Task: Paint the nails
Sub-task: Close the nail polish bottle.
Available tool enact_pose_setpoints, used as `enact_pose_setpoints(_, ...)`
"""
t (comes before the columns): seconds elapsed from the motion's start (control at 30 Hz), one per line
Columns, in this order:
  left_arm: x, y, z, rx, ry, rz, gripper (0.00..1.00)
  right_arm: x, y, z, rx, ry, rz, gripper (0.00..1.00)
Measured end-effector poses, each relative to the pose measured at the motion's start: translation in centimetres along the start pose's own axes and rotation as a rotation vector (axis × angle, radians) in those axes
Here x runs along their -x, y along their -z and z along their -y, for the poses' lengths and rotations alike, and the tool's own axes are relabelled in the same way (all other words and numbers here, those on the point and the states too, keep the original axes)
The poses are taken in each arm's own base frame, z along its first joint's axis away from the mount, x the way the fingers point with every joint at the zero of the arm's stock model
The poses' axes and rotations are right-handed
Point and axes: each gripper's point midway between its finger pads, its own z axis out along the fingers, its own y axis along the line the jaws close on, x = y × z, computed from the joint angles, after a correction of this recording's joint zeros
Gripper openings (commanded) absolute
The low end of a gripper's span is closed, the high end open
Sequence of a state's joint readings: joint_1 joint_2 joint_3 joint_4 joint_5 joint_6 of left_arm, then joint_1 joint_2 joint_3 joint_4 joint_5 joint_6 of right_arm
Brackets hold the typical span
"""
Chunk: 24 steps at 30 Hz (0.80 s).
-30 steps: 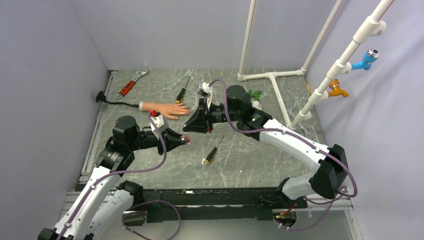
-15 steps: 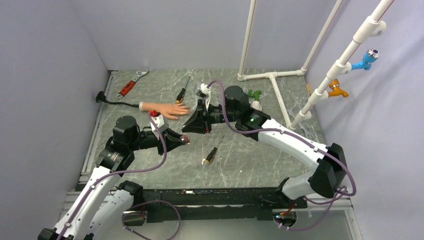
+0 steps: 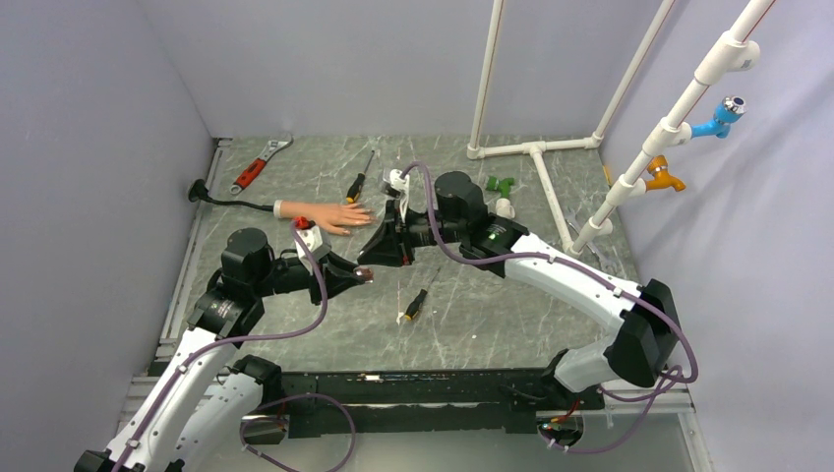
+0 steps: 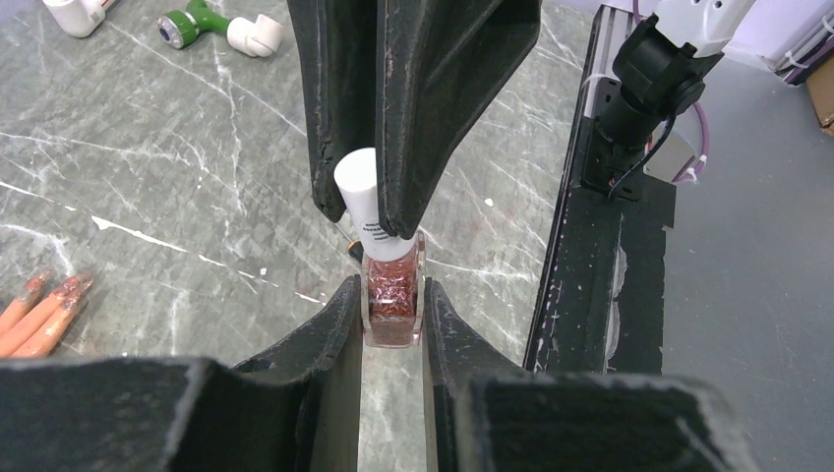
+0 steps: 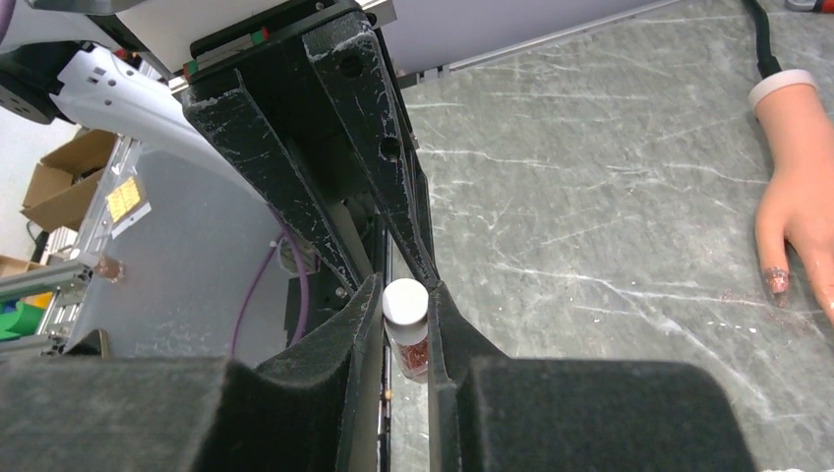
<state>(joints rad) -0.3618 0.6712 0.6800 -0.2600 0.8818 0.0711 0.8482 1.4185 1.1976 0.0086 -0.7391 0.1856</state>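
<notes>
**Progress.** The nails [image 5: 775,280] belong to the mannequin hand [image 3: 329,216], which lies palm down at the far left of the table [image 3: 492,315], well apart from both grippers. Reddish glitter polish is seen on one nail in the right wrist view. It is also seen on at least two fingertips at the edge of the left wrist view. The other nails are out of view or too small to judge, so the number left to paint cannot be stated. The task is judged to be partly done.

**Grippers.** The left gripper [image 4: 390,290] is clamped on the bottle [image 4: 391,317], which is held upright above the table. The right gripper [image 5: 403,295] is clamped on the white cap [image 4: 359,187], which sits on the bottle neck. It cannot be told whether the cap is being unscrewed, dipped or put back.

**Count.**
- One mannequin hand
- One bottle with one cap
- Two screwdrivers: a far screwdriver [image 3: 359,181] and a near screwdriver [image 3: 415,306]
- One wrench [image 3: 258,167]
- One green fitting [image 3: 502,184]
- One white fitting [image 3: 505,206]
</notes>
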Motion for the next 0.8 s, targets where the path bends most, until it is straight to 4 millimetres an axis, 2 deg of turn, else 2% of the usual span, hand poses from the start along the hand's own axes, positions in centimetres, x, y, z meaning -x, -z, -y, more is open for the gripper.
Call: enact_pose_setpoints(0.8,0.03,-0.06,-0.09,0.004,0.011,0.001,0.00,-0.11,-0.04,-0.03,-0.005,0.041,-0.027,0.00)
